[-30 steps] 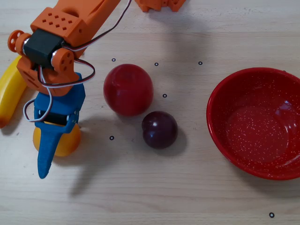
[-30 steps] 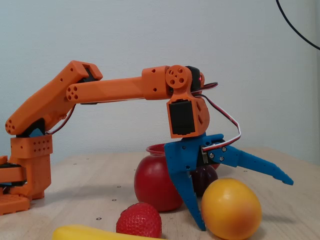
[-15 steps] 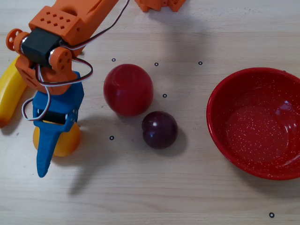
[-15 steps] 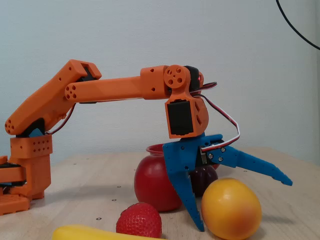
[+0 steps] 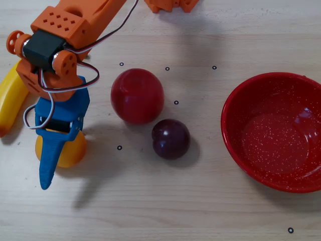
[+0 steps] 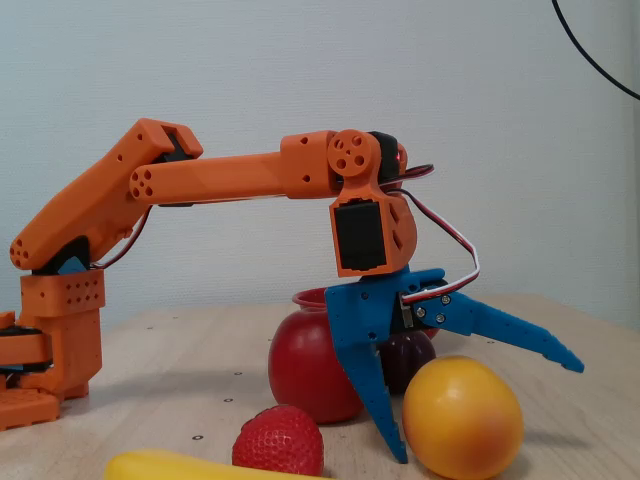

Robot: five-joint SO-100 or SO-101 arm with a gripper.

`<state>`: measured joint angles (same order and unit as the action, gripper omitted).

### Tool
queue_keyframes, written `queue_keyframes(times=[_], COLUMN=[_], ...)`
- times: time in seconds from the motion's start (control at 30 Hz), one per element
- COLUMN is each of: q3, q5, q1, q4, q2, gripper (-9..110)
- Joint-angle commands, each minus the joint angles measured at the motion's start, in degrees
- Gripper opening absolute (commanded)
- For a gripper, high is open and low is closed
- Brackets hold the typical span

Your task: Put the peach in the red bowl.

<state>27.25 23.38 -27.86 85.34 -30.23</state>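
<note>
The yellow-orange peach (image 5: 70,151) (image 6: 462,418) rests on the table at the left of the overhead view, half covered by the blue gripper. My gripper (image 5: 50,158) (image 6: 487,410) is open and straddles the peach. In the fixed view one finger points down beside the fruit and the other reaches out over its top. Neither finger clearly presses on it. The red bowl (image 5: 229,120) sits empty at the right of the overhead view. In the fixed view only a strip of the bowl's rim (image 6: 310,296) shows behind the apple.
A red apple (image 5: 137,95) (image 6: 305,365) and a dark plum (image 5: 171,138) (image 6: 410,355) lie between the peach and the bowl. A banana (image 5: 11,100) (image 6: 170,466) lies at the left edge, and a strawberry (image 6: 280,440) sits near it.
The gripper has edged very slightly toward the arm's base, staying open around the peach. Nothing else has moved.
</note>
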Motion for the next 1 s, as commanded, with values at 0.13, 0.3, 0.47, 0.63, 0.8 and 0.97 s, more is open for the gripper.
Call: queue_keyframes(times=[0.13,0.3,0.47,0.63,0.8,0.97], q3=[0.5,0.9,1.1,1.4,1.8,2.8], q5=[0.7,0.6,0.4,0.2,0.1,0.4], q1=[-5.1,-5.5,-5.9,-6.2,-6.1,-5.6], q4=[0.6,0.7,0.4,0.4,0.7,0.3], q2=[-5.1,-5.4,-5.8,-6.2,-6.6,-6.9], gripper=[46,41,41,42,41,39])
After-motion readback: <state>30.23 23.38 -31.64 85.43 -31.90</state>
